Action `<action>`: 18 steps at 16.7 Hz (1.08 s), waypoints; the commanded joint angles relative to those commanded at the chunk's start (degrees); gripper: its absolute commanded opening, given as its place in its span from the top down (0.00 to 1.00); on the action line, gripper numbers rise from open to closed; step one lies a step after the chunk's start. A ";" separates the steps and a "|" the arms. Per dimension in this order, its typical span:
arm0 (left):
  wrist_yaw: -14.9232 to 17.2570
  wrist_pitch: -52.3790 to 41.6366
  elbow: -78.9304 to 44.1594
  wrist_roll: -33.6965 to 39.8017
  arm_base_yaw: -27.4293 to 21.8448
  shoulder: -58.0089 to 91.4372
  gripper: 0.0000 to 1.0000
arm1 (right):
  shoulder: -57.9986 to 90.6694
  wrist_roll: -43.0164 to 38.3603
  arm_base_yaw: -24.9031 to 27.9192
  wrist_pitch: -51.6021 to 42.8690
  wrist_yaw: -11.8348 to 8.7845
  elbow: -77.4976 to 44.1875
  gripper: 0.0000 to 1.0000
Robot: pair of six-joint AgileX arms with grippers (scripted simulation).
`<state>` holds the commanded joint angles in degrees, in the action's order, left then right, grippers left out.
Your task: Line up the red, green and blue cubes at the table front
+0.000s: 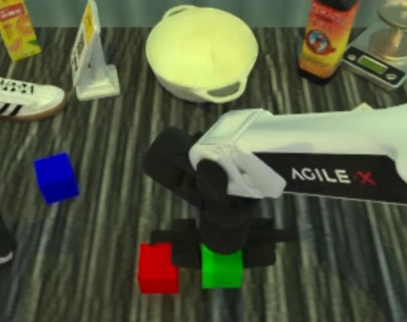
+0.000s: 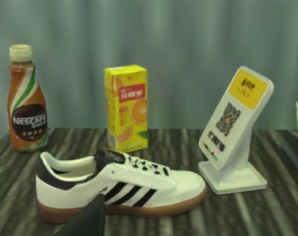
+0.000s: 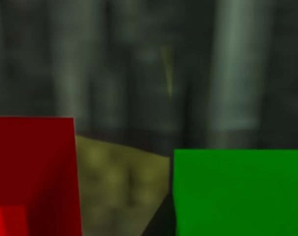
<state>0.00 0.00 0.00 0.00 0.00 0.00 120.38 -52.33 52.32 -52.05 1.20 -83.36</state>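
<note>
2 of 3 cubes at table (image 1: 365, 282) front: red cube (image 1: 156, 268) beside green cube (image 1: 221, 267), right gripper (image 1: 221, 249) over green, finger state indiscernible; blue cube (image 1: 56, 177) remains far left.

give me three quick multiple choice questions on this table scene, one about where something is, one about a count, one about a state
1. Where is the blue cube?
A. touching the red cube
B. alone at the table's left, apart from the other cubes
C. inside the bowl

2. How many cubes lie at the table front under the right gripper?
A. one
B. two
C. three

3. How do the red cube and green cube stand to each other?
A. stacked
B. side by side with a gap
C. one tipped on edge

Answers: 1 B, the top view shows it far off alone. 2 B, only red and green are there. 3 B, the right wrist view shows table between them.
</note>
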 joint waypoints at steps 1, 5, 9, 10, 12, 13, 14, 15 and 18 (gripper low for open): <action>0.00 0.00 0.00 0.00 0.00 0.00 0.00 | 0.00 0.00 0.00 0.00 0.00 0.00 0.55; 0.00 0.00 0.00 0.00 0.00 0.00 0.00 | 0.00 0.00 0.00 0.00 0.00 0.00 0.25; 0.00 0.00 0.00 0.00 0.00 0.00 0.00 | 0.00 0.00 0.00 0.00 0.00 0.00 0.00; 0.00 0.00 0.00 0.00 0.00 0.00 0.00 | 0.00 0.00 0.00 0.00 0.00 0.00 0.00; 0.00 0.00 0.00 0.00 0.00 0.00 0.00 | 0.00 0.00 0.00 0.00 0.00 0.00 0.00; 0.00 0.00 0.00 0.00 0.00 0.00 0.00 | 0.00 0.00 0.00 0.00 0.00 0.00 0.00; 0.00 0.00 0.00 0.00 0.00 0.00 0.00 | 0.00 0.00 0.00 0.00 0.00 0.00 0.00; 0.00 0.00 0.00 0.00 0.00 0.00 0.00 | 0.00 0.00 0.00 0.00 0.00 0.00 0.00; 0.00 0.00 0.00 0.00 0.00 0.00 0.00 | -0.10 -0.02 -0.11 -0.20 0.00 -0.19 0.00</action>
<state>0.00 0.00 0.00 0.00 0.00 0.00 120.28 -52.35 52.21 -52.26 1.20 -83.55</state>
